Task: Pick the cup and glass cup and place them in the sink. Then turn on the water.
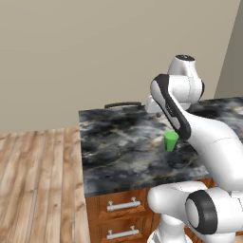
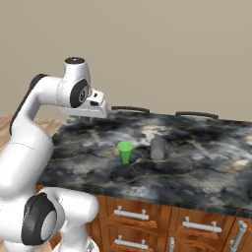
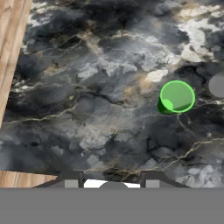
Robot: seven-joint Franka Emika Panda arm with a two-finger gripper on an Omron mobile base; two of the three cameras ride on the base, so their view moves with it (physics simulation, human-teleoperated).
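Two cups untouched on the bench, glass cup just beside cup; pincer part-open, empty, above; next: descend onto cup.

The wall behind is plain beige. The floor is light brown wood boards. A counter has a dark marble top with white and gold swirls. Under the top are brown wood drawers with silver handles. The light is soft and even.
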